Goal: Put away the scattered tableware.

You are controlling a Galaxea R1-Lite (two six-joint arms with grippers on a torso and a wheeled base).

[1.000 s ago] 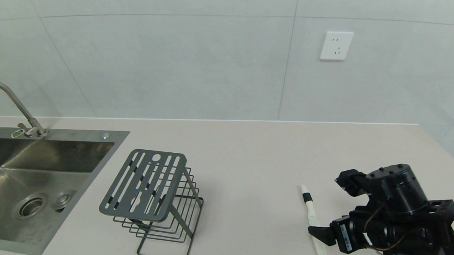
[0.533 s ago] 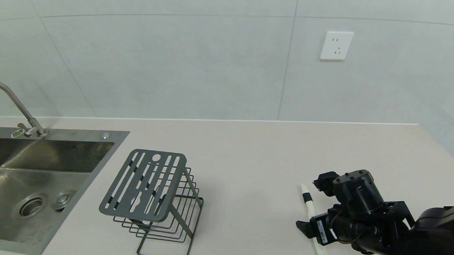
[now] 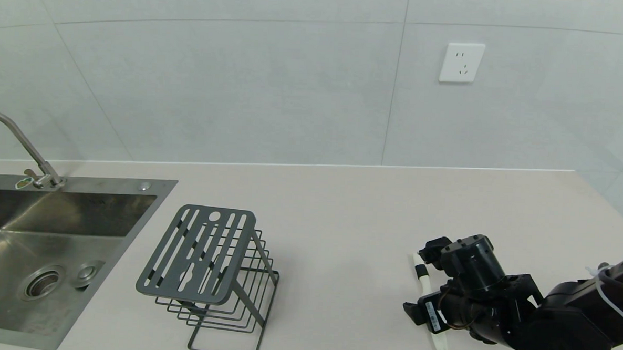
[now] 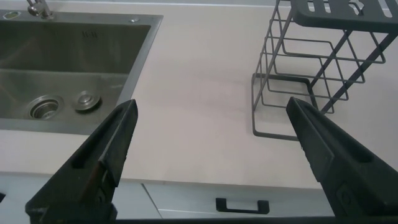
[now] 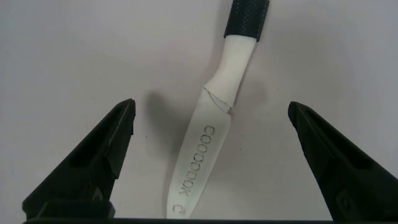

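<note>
Fingers of the right gripper (image 3: pixel 421 282) are standing spread wide, holding nothing, low over the beige counter (image 3: pixel 341 213). White knife (image 5: pixel 202 149) is lying flat on that counter toward its right-hand end. In the right wrist view it is sitting in the gap between the two fingers and touching neither. Its long axis is running from the black-banded handle (image 5: pixel 244 31) at the far end to the blade (image 5: pixel 193 174) pointing back toward the robot, and it is crossing the fingers' closing line nearly square, with a slight slant. How far the tips are standing above the surface cannot be told. Dark wire rack (image 3: pixel 203 254) is standing well apart to the robot's left of the knife, with the steel sink (image 3: pixel 156 189) beyond it. Left gripper (image 4: pixel 211 109) is also spread and empty, by the counter's front edge before sink and rack. Judgement: the right arm is much the nearer, and the coming move is looking like a straight lowering and closing across the thin knife.
</note>
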